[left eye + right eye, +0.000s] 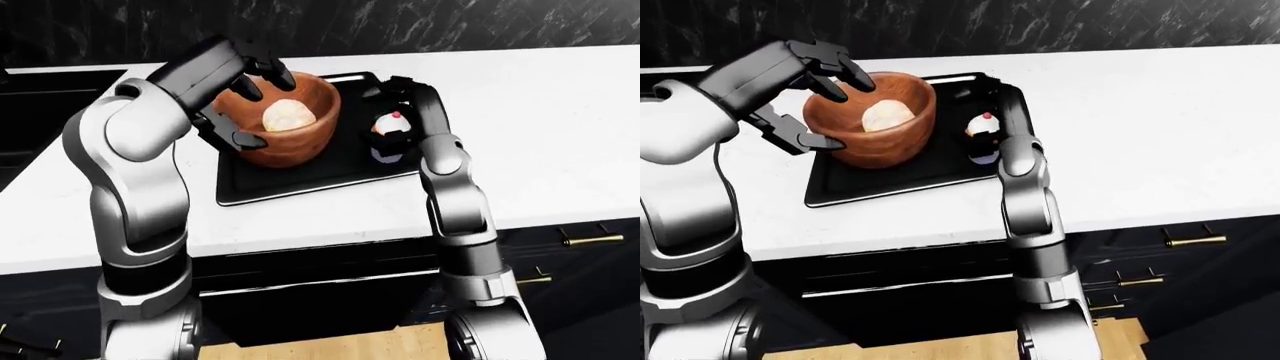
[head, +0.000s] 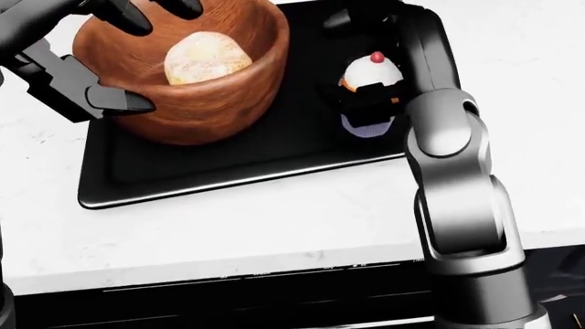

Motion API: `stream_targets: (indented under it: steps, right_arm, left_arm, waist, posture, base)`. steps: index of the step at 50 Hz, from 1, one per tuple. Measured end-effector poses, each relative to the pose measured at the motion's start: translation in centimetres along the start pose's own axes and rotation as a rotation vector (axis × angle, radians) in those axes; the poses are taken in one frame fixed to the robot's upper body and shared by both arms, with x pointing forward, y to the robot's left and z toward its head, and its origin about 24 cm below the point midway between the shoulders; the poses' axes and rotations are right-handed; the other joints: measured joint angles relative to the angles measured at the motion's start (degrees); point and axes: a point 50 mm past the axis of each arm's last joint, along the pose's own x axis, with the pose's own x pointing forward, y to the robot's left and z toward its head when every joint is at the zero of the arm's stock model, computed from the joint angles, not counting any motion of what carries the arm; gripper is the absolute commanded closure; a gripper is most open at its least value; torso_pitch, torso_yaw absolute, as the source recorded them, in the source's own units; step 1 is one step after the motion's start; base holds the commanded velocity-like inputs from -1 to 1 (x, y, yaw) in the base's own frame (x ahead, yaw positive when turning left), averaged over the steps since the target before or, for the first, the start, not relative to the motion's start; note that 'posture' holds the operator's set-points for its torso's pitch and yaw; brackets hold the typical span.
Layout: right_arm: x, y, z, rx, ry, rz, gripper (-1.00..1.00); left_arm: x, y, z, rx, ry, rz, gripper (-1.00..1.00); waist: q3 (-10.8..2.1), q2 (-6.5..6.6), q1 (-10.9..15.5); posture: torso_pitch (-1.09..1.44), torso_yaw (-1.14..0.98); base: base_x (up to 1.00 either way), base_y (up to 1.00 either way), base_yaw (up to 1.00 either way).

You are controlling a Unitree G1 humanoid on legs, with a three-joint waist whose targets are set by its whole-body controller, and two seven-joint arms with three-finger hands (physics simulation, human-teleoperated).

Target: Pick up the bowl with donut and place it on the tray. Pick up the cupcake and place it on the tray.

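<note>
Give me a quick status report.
Left hand open around brown wooden bowl on black tray. Right hand shut on white-frosted cupcake. Nothing obstructing.

white counter (image 1: 560, 135), dark cabinets (image 1: 590, 262), perhaps brass handles (image 1: 585, 240).

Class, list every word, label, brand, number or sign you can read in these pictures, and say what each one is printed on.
None can be read: no text shows on the bowl, the cupcake, the tray or the counter.
A row of faint marks runs along the dark panel under the counter's edge in the head view; they are too small and blurred to read.
</note>
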Motion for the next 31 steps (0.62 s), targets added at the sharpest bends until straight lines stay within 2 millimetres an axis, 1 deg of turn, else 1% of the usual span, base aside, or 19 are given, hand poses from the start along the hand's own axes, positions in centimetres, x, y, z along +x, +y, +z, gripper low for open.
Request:
stream_targets:
  steps: [3,4,5,7,8,10,14,18,24,27,31]
  right_arm:
    - [0.0,-0.2,0.5,0.002,-0.019,-0.007,-0.06]
    - [0.0,-0.2,0.5,0.003,-0.024,-0.008,-0.25]
    - [0.1,-0.1,0.5,0.002,-0.026,-0.008,-0.36]
    - [0.3,0.1,0.2,0.001,-0.023,-0.004,-0.50]
    - [0.3,0.3,0.1,0.001,-0.019,-0.001,-0.70]
    - [0.4,0.5,-0.2,0.000,-0.011,0.006,-0.84]
    - [0.4,0.7,-0.4,0.000,-0.007,0.008,-0.83]
    - [0.1,0.0,0.3,0.005,-0.020,-0.003,-0.80]
    - [-1.0,-1.7,3.0,0.026,-0.090,-0.038,-0.78]
    - [-2.0,-2.5,4.5,0.043,-0.126,-0.047,-0.75]
    - [-3.7,-3.7,6.6,0.065,-0.182,-0.059,-0.78]
  left_arm:
    - [0.0,0.0,0.0,0.000,-0.001,0.000,-0.11]
    - [0.0,0.0,0.0,-0.001,-0.001,-0.001,-0.10]
    - [0.0,0.0,0.0,-0.001,-0.001,-0.001,-0.10]
    - [0.0,0.0,0.1,0.000,-0.003,0.000,-0.09]
    - [0.0,0.0,0.1,0.001,-0.005,0.001,-0.09]
    - [0.0,0.0,0.1,0.001,-0.005,0.003,-0.07]
    - [0.0,-0.1,0.0,0.000,-0.004,-0.002,-0.05]
    - [-0.2,0.0,0.1,-0.001,-0.003,0.001,-0.07]
    - [-0.2,0.4,0.4,0.002,-0.009,0.008,-0.08]
    - [-0.3,0.8,0.7,0.006,-0.014,0.017,-0.09]
    - [-0.4,1.2,1.1,0.006,-0.021,0.026,-0.11]
  waist:
    - [-0.09,-0.02,-0.03]
    - [-0.15,-0.03,-0.07]
    - [-0.20,-0.05,-0.10]
    - [-0.26,-0.05,-0.11]
    - [-0.26,-0.04,-0.11]
    - [-0.22,0.03,-0.11]
    - [-0.03,0.07,-0.08]
    - [0.25,0.06,-0.02]
    - [0.25,-0.12,0.03]
    - [0.37,-0.18,0.07]
    - [0.51,-0.27,0.11]
  posture:
    - [0.00,0.00]
    - [0.00,0.00]
    - [0.00,0.00]
    - [0.00,0.00]
    - [0.00,0.00]
    - [0.00,0.00]
    - [0.00,0.00]
    - [0.00,0.00]
    - [0.00,0.00]
    - [0.00,0.00]
    - [0.00,0.00]
  base:
    - [0.00,0.00,0.00]
    - [0.00,0.00,0.00]
    - [0.00,0.00,0.00]
    - [0.00,0.00,0.00]
    - [0.00,0.00,0.00]
    - [0.00,0.00,0.00]
    - [0.00,0.00,0.00]
    - [0.00,0.00,0.00]
    - [0.00,0.00,0.00]
    - [0.00,0.00,0.00]
    - [0.00,0.00,0.00]
